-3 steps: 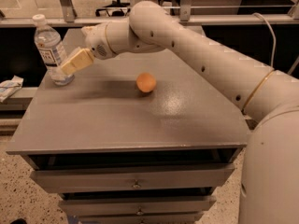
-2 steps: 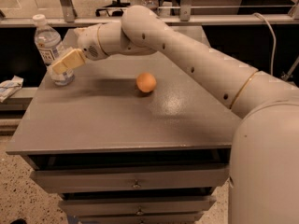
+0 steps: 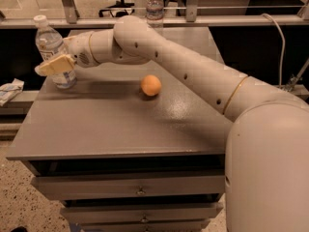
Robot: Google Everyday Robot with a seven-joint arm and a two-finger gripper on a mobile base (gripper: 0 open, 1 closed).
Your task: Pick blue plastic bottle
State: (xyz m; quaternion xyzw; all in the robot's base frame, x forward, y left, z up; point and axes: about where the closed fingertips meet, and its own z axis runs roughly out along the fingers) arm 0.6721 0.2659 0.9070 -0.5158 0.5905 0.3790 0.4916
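Blue plastic bottle (image 3: pixel 49 41), clear w/ white cap and blue-and-white label, stands upright at far-left corner of grey table (image 3: pixel 116 124). Gripper (image 3: pixel 54 65) sits across bottle's front at approx. mid-height, hiding part of label; whether they touch can't be told.

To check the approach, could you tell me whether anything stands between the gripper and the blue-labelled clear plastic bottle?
Nothing visible does: the gripper is right at the white-capped clear plastic bottle near the far left corner of the grey table. The round orange ball lies apart, towards the middle.
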